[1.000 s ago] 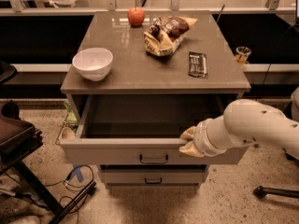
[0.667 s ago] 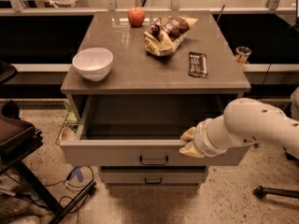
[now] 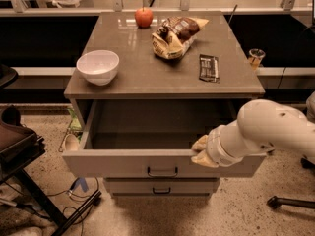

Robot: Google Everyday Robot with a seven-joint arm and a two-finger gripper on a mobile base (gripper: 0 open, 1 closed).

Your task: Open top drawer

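The top drawer (image 3: 123,163) of the grey-beige cabinet stands pulled well out, its plain grey box interior (image 3: 147,124) empty. A small dark wire pull (image 3: 162,172) sits at the centre of its front. My gripper (image 3: 200,151) comes in from the right on a white arm (image 3: 266,132) and rests at the drawer front's top edge, right of the pull. A shorter drawer (image 3: 160,186) with a like handle shows below, closed.
On the cabinet top (image 3: 147,77) lie a white bowl (image 3: 98,66), a red apple (image 3: 143,16), a snack bag (image 3: 174,36) and a dark wrapped bar (image 3: 208,67). A dark chair (image 3: 19,146) and cables (image 3: 59,200) are on the floor at left. A chair base (image 3: 290,200) is at lower right.
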